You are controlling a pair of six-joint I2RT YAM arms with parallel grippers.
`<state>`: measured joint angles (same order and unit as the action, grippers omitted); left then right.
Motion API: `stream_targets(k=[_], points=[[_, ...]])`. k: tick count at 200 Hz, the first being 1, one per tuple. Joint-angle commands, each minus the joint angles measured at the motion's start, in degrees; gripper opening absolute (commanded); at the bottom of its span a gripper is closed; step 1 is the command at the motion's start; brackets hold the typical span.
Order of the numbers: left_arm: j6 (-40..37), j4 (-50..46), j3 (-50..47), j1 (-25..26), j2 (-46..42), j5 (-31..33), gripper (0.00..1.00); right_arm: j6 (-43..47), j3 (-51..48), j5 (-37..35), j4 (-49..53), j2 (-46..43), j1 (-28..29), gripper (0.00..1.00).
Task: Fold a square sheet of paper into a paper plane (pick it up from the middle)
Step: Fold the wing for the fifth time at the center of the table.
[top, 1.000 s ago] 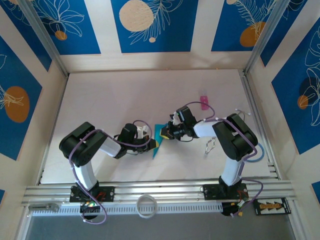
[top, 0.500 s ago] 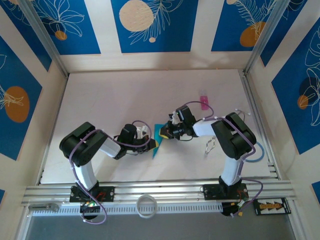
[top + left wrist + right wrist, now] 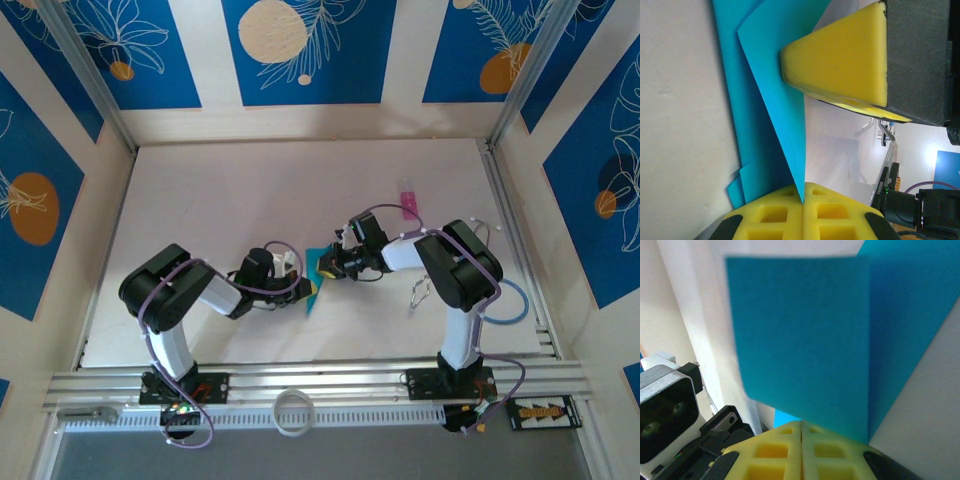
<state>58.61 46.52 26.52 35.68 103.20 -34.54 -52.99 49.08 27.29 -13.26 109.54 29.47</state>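
Observation:
The cyan-blue sheet of paper (image 3: 314, 274) lies mid-table, folded into a narrow pointed shape, its tip toward the near edge. My left gripper (image 3: 303, 285) is at its left side, shut. In the left wrist view the yellow pads (image 3: 770, 215) pinch the lower tip of a raised paper flap (image 3: 782, 100). My right gripper (image 3: 331, 266) meets the paper from the right, shut. In the right wrist view its pads (image 3: 775, 450) close at the lower edge of an upright flap (image 3: 805, 335). The right gripper's yellow finger (image 3: 840, 55) sits against the flap.
A small pink object (image 3: 407, 203) lies at the back right. A metal clip (image 3: 420, 290) rests beside the right arm and a blue cable (image 3: 508, 302) loops at its far side. A white ring (image 3: 292, 411) sits on the front rail. The left arm's body (image 3: 662, 410) is close by.
My right gripper has crept a little left and away with its flap, and the right arm's elbow has swung left. The left arm has stayed put.

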Motion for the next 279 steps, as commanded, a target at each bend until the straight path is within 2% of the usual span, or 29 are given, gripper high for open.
stream_targets(k=[1,22,33,56,98,126,137,161,189,210,233,259,279], points=[[-1.73,-8.59,-1.59,-1.13,1.4,3.38,0.0,0.17,0.41,-0.92,2.02,2.01,-0.29,0.08],[-2.39,-9.61,-1.52,-1.13,0.47,3.09,0.05,0.3,0.66,-1.77,3.85,2.07,-0.21,0.08],[-3.15,-10.77,-1.24,-1.06,-0.48,2.73,0.11,0.51,0.93,-2.28,4.96,2.07,-0.11,0.08],[-5.94,-15.33,0.17,-0.8,-3.03,0.04,0.17,0.61,1.13,-2.84,6.23,1.91,-0.11,0.08],[-9.32,-22.25,1.95,0.23,-5.54,-4.08,0.19,0.61,1.28,-3.47,7.18,1.47,0.06,0.08],[-11.92,-27.11,3.36,0.9,-6.66,-4.79,0.18,0.44,1.29,-3.87,7.43,1.47,0.23,0.08],[-13.59,-30.01,4.13,1.25,-7.37,-4.35,0.11,0.46,1.31,-3.98,7.63,1.45,0.25,0.08],[-15.86,-33.93,5.36,1.7,-8.1,-4.25,0.02,0.44,1.29,-4.17,8.01,1.4,0.3,0.08],[-16.57,-35.27,6.04,1.97,-8.05,-4.97,0.05,0.6,1.4,-4.61,8.51,1.29,0.32,0.07],[-16.98,-36.43,6.33,2.15,-8.35,-5.54,0.12,0.61,1.46,-4.88,8.91,1.22,0.32,0.07],[-18.17,-38.8,6.63,2.29,-9.19,-5.03,0.13,0.61,1.46,-5.29,9.23,1.18,0.42,0.07],[-19.29,-39.96,7.22,2.46,-9.27,-5.57,0.0,0.53,1.45,-5.33,9.38,1.08,0.41,0.07],[-20.58,-42.12,7.93,2.94,-9.23,-5.11,0.0,0.7,1.2,-5.82,9.89,0.64,0.41,0.07]])
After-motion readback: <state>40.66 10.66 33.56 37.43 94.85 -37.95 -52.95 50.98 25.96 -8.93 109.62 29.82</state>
